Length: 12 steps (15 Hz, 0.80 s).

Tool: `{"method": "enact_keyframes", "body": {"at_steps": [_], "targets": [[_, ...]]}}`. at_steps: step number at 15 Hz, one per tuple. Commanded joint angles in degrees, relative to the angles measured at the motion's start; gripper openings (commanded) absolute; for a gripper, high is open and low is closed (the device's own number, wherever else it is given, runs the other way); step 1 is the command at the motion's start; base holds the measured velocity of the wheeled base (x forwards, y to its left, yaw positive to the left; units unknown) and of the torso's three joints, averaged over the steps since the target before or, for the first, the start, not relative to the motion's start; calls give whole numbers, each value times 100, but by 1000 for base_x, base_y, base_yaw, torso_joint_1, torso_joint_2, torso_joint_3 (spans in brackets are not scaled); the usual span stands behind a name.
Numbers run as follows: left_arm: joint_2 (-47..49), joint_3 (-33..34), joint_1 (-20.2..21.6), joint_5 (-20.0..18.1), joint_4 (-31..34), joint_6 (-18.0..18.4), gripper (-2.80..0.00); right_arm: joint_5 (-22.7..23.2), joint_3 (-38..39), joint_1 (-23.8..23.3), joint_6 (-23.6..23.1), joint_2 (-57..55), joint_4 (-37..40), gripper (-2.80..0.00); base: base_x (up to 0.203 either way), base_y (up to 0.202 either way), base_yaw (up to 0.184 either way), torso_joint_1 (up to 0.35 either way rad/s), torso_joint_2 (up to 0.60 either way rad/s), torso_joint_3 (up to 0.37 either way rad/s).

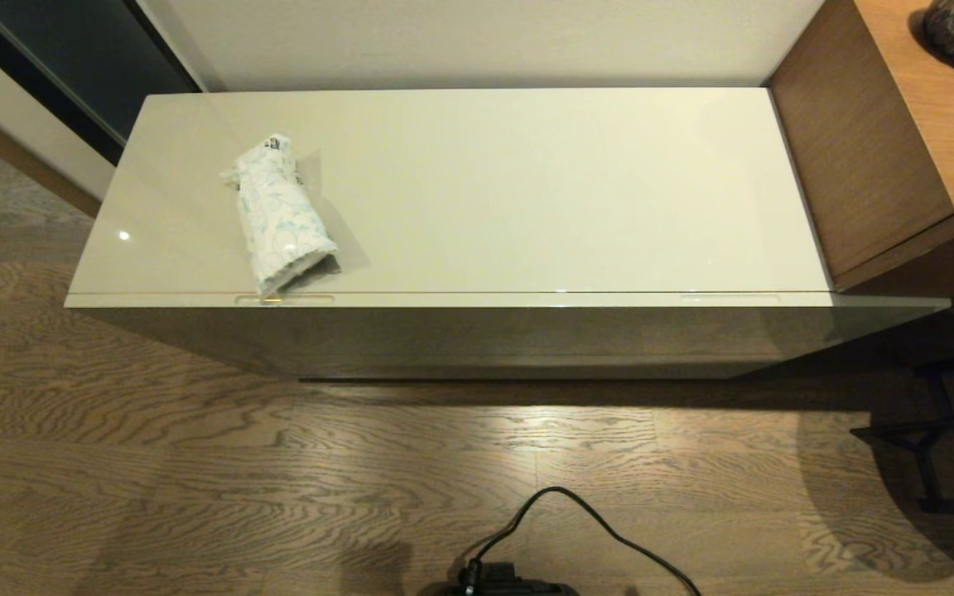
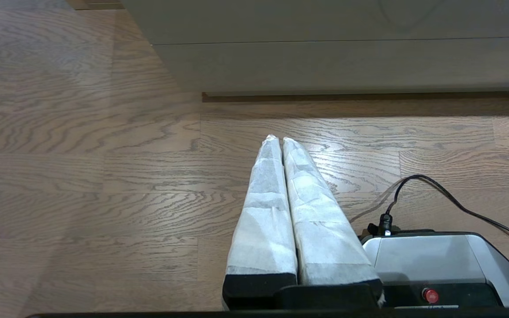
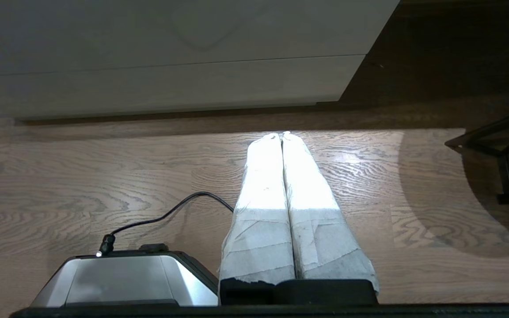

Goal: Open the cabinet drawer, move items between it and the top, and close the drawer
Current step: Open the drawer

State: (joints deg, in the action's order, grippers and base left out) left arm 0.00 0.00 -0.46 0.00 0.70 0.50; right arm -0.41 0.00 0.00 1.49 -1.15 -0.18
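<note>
Cabinet drawer (image 1: 477,335): shut, front flush below the top (image 1: 527,182).
Slot handles: left (image 1: 284,299), right (image 1: 729,297), on the front edge.
Wrapped bundle (image 1: 282,217): on the top, front-left, its end overhanging the left slot; slippers not seen.
Left pincer (image 2: 279,140), right pincer (image 3: 280,135): both closed, empty, low over the wood floor before the cabinet.
Advice: probably take the clear right slot and pull straight.
Nearby: brown wooden unit (image 1: 899,149) at the right end; black cable (image 1: 601,530) on the floor.

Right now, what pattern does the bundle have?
White bundle with pale blue-green swirls; head view shows it best.
</note>
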Motion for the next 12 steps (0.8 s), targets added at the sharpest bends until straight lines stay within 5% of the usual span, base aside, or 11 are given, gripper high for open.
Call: {"method": "enact_keyframes", "body": {"at_steps": [1, 10, 12], "targets": [[9, 0, 2, 0, 0, 3, -280, -2, 0, 0, -8, 0, 1, -280, 0, 0, 0, 0, 0, 0], [6, -62, 4, 11, 66, 158, -280, 19, 4, -7, -316, -5, 2, -280, 0, 0, 0, 0, 0, 0], [73, -501, 3, -10, 139, 233, -280, 41, 9, 0, -553, 35, -70, -280, 0, 0, 0, 0, 0, 0]]}}
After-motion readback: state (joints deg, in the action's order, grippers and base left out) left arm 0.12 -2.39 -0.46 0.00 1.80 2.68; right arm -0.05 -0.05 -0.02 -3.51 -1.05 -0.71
